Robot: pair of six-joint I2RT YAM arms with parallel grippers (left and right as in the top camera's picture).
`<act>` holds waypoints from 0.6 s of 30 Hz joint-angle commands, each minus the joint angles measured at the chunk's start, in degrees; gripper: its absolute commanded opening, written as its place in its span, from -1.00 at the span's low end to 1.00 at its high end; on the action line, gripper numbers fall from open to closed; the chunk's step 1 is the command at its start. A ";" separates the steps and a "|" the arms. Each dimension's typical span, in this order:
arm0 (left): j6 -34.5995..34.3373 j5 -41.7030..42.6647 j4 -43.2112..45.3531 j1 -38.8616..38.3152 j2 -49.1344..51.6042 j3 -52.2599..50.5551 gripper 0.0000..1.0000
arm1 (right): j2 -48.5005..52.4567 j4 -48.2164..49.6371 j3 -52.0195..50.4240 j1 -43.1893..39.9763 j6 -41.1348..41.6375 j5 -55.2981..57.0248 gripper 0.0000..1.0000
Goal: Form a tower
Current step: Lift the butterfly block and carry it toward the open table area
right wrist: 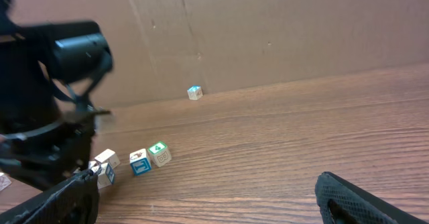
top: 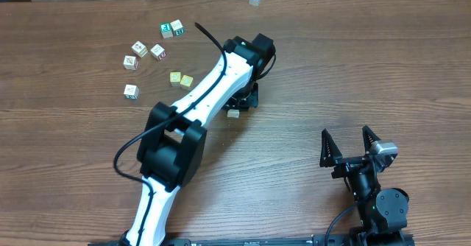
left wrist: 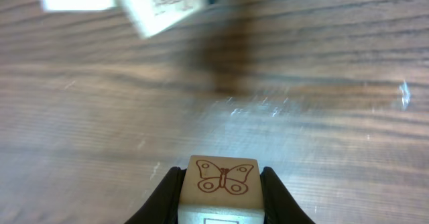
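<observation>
Pinching a butterfly-printed cube [left wrist: 218,182], the left jaws are clenched while the right jaws stand wide.

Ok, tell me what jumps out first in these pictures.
The white left arm stretches across the brown wooden table, left gripper shut on a cream wooden cube with a brown butterfly print. Loose cream wooden alphabet cubes scatter at far left; the right gripper rests open, near right.
</observation>
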 commanded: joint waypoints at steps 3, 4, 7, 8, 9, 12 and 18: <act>-6.58 -2.56 -3.21 -0.31 -5.77 1.57 -0.91 | -0.68 0.33 -0.59 -0.15 0.28 -0.02 1.00; -7.23 -2.47 -3.96 -0.42 -6.03 1.57 -0.91 | -0.68 0.33 -0.59 -0.15 0.28 -0.02 1.00; -9.92 -2.45 -5.99 -0.70 -6.25 1.53 -0.91 | -0.68 0.33 -0.59 -0.15 0.28 -0.02 1.00; -10.80 -2.43 -6.10 -0.81 -6.25 1.40 -0.91 | -0.68 0.33 -0.59 -0.15 0.28 -0.02 1.00; -11.56 -2.40 -6.03 -0.92 -6.25 1.20 -0.91 | -0.68 0.33 -0.59 -0.15 0.28 -0.02 1.00; -13.42 -2.40 -5.05 -1.75 -6.25 0.02 -0.91 | -0.68 0.33 -0.59 -0.15 0.28 -0.02 1.00; -13.53 -2.45 -0.04 -4.46 -6.25 -4.79 -0.91 | -0.68 0.33 -0.59 -0.15 0.28 -0.02 1.00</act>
